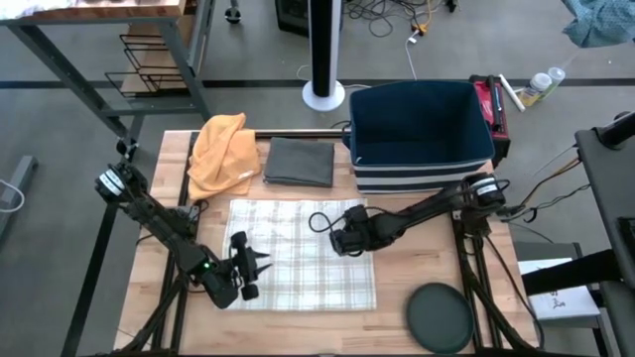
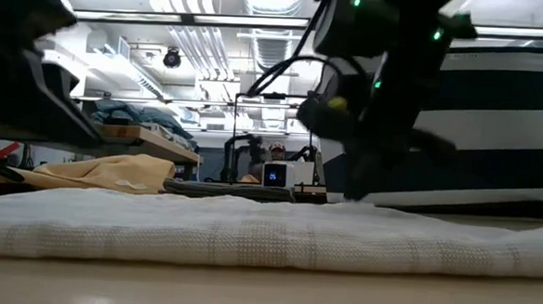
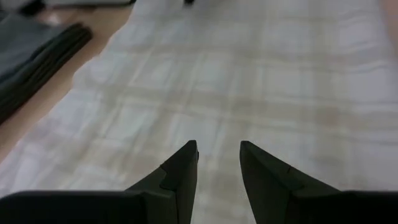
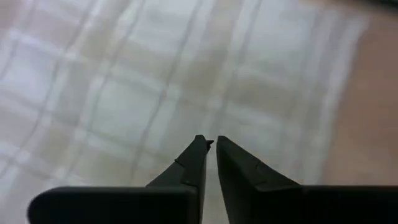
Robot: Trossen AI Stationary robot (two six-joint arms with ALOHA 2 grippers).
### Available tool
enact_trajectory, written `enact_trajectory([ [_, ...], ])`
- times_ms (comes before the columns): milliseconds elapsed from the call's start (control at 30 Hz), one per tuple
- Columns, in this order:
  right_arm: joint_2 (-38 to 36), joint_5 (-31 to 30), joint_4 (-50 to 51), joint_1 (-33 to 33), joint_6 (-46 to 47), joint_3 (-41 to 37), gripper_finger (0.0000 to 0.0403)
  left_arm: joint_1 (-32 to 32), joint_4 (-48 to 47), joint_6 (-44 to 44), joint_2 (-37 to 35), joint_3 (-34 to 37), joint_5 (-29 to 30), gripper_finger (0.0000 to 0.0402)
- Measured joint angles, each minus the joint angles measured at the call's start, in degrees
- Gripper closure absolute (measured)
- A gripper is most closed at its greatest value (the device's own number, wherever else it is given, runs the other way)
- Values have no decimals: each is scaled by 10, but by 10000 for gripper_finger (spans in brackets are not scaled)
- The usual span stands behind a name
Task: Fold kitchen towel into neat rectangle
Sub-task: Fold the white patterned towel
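The kitchen towel, white with a faint plaid pattern, lies spread flat on the wooden table. My left gripper hangs open above the towel's near left part; in its wrist view the towel shows between and beyond its fingers. My right gripper stands over the towel's far right part, pointing steeply down, with its fingers shut to a thin slit and no cloth visible between them. In the low view the right gripper reaches down close to the towel. My right gripper points down at the towel's far right part with shut fingers. Whether the tips touch the cloth, I cannot tell.
An orange cloth and a folded dark grey cloth lie at the table's far edge. A blue bin stands at the far right. A dark round disc lies at the near right.
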State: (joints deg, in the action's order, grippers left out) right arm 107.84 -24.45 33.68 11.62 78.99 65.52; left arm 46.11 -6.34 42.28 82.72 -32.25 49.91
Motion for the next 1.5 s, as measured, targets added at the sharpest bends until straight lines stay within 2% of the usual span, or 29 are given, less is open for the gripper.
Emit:
enact_trajectory([
  [133, 19, 7, 6, 1, 5, 6, 384, 6, 0, -38, 0, -24, -1, 287],
  [267, 1, -3, 48, 8, 2, 22, 389, 15, -1, -64, 0, -39, -12, 287],
  [400, -38, -77, 72, 41, -18, 68, 395, 27, 0, -93, 0, -54, -12, 287],
  [533, -35, -151, 62, 95, -55, 120, 402, 30, 1, -113, 0, -70, -9, 287],
  [833, 50, -280, -124, 204, -167, 195, 400, 34, 3, -121, 0, -90, -10, 287],
  [1033, 139, -274, -217, 230, -312, 275, 400, 46, 5, -123, 0, -105, -10, 287],
  [1200, 205, -240, -222, 230, -432, 370, 400, 59, -2, -134, 0, -130, -17, 287],
  [1333, 248, -234, -215, 230, -526, 444, 400, 76, -58, -111, -3, -163, -28, 287],
  [1400, 267, -236, -192, 230, -546, 479, 400, 86, -78, -97, -4, -177, -26, 287],
  [1500, 288, -236, -143, 230, -527, 523, 398, 102, -106, -98, -4, -186, -24, 287],
])
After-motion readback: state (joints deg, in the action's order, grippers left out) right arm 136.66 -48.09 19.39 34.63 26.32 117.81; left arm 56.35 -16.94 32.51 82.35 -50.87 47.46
